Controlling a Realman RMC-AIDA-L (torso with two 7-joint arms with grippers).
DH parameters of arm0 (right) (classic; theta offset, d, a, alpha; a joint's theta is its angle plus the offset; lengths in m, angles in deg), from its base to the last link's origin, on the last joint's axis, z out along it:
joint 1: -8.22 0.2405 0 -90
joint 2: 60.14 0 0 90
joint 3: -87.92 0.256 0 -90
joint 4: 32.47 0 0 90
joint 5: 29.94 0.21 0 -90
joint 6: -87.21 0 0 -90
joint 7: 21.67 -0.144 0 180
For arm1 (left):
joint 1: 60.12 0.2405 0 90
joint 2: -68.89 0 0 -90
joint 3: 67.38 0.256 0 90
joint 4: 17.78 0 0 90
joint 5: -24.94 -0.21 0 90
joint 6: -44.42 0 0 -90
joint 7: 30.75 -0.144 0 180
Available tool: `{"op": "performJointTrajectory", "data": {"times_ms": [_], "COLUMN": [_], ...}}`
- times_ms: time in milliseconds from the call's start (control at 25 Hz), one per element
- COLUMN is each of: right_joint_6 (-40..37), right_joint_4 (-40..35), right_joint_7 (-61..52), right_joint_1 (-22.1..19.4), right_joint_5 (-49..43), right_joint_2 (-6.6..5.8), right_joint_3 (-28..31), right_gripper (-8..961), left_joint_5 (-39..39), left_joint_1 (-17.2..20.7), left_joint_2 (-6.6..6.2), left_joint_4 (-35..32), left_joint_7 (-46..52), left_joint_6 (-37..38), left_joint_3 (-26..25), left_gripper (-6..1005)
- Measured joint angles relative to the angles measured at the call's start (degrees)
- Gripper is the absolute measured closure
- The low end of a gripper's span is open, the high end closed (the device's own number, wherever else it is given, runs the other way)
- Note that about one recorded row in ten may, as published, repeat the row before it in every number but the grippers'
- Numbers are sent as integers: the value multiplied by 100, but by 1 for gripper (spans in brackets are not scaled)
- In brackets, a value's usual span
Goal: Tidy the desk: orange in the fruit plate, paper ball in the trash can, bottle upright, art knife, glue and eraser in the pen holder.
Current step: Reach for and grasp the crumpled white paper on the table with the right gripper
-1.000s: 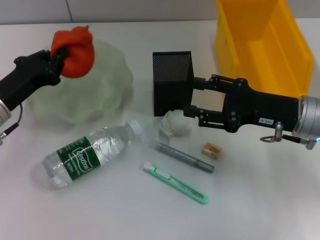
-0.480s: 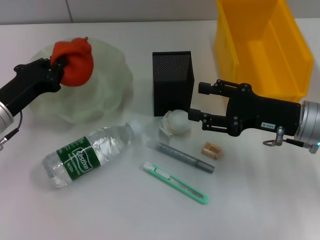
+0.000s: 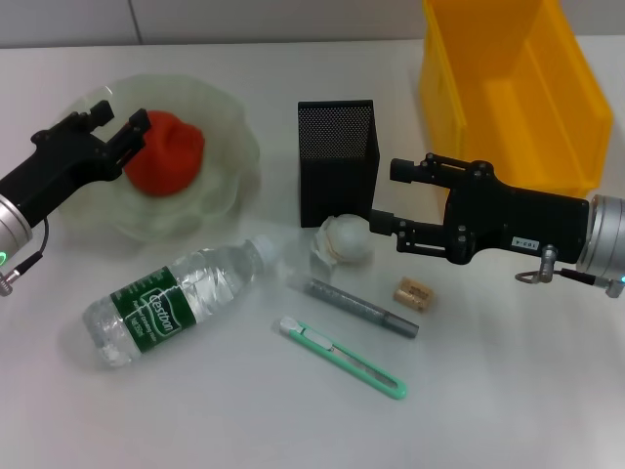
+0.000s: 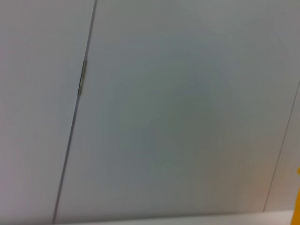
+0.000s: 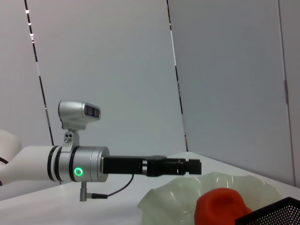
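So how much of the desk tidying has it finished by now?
Done: the orange sits in the fruit plate, with the open left pincer beside it. In hand: the open right pincer is next to the paper ball, not gripping. Left: the bottle lies flat; art knife, glue and eraser are outside the pen holder.

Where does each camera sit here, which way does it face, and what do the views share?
Head view: above the desk, looking forward and down; both arms show, the left gripper open beside the orange in the plate, the right gripper open by the paper ball.
Left wrist view: faces a blank wall; no fingers show, only the yellow bin's edge at lower right.
Right wrist view: low, looks across the desk at the left arm; its own fingers do not show.
Shared: head and right wrist views both show the orange, plate, left arm and pen holder.
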Motion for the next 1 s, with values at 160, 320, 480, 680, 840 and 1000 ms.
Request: {"op": "performJointTrajectory", "data": {"times_ms": [160, 320, 480, 680, 840, 1000], "right_joint_6": [-4, -98, -268, -738, -1045, -1416], "right_joint_4": [-9, -27, -176, -680, -1123, -2001], "right_joint_7": [-2, -67, -253, -946, -1454, -2562], "right_joint_1": [0, 0, 1, 10, 40, 265], "right_joint_5": [1, 22, 26, -1, -119, -606], "right_joint_2": [-4, -10, -17, -121, -193, -346], "right_joint_3": [1, 41, 51, 0, -16, -251], "right_gripper": [211, 211, 211, 212, 212, 212], "left_joint_5": [28, -76, -167, -541, -1070, -1208], "left_joint_1": [41, 148, 219, 278, 397, 492], "left_joint_2": [-36, -148, -393, -604, -620, -615], "left_joint_4": [-72, -345, -503, -569, -688, -758], "left_joint_7": [199, 881, 1400, 1571, 1549, 1460], "left_joint_6": [437, 1440, 2525, 3209, 3241, 3236], "left_joint_3": [-4, 212, 707, 1264, 1245, 1233], "left_gripper": [499, 321, 276, 277, 278, 278]}}
